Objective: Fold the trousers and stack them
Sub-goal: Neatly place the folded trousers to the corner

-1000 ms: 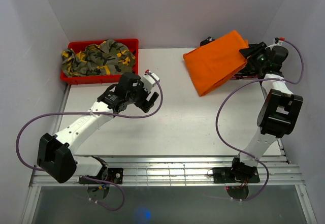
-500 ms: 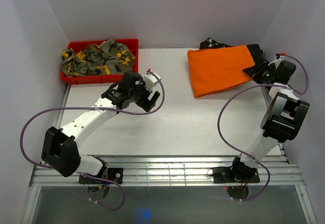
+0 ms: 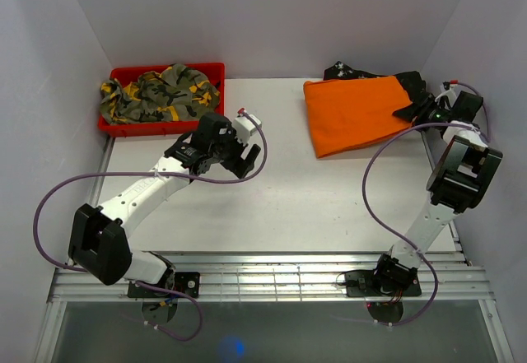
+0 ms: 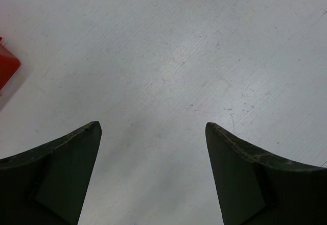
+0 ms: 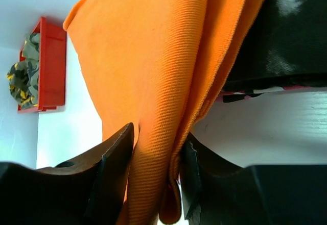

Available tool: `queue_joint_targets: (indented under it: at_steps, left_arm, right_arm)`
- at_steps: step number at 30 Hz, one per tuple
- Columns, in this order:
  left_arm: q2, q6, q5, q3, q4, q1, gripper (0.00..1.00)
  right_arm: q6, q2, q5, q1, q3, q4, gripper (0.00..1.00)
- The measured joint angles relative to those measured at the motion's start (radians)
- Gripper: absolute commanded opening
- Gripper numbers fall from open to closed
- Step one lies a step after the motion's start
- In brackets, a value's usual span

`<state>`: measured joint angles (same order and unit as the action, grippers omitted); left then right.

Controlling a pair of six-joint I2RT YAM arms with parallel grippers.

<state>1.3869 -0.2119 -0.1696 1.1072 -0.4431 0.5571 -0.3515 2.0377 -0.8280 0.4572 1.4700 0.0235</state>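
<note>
While the right gripper pinches a thick fold of the trousers between its two fingers, closed only as far as the bunched cloth allows, the left gripper hangs with its jaws spread wide and nothing between them. The red bin at the far left of the table serves as the marker here: the bright orange trousers lie folded into a flat, roughly rectangular slab well to the right of the bin, at about the same depth on the table, and the right gripper has hold of the end farthest from the bin. A black garment peeks out from behind and under that far end of the trousers. The left gripper hovers over bare tabletop just in front of the bin's near right corner, close to it but not touching; the left wrist view catches a sliver of that corner. Inside the bin sits a crumpled camouflage garment.
</note>
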Motion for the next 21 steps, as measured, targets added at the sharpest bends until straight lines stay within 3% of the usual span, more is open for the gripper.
queue_joint_targets:
  at_steps: [7, 12, 21]
  left_arm:
    - [0.002, 0.033, -0.034, 0.000, 0.018, -0.006, 0.92]
    - [0.044, 0.059, -0.052, 0.008, 0.037, -0.010, 0.92]
    - [0.092, 0.106, -0.076, 0.035, 0.050, -0.026, 0.92]
  right_arm:
    - [-0.009, -0.018, -0.064, -0.026, 0.021, -0.009, 0.08]
    - [-0.026, -0.103, -0.066, -0.127, 0.020, -0.093, 0.08]
    - [-0.220, -0.113, -0.076, -0.261, 0.091, -0.286, 0.08]
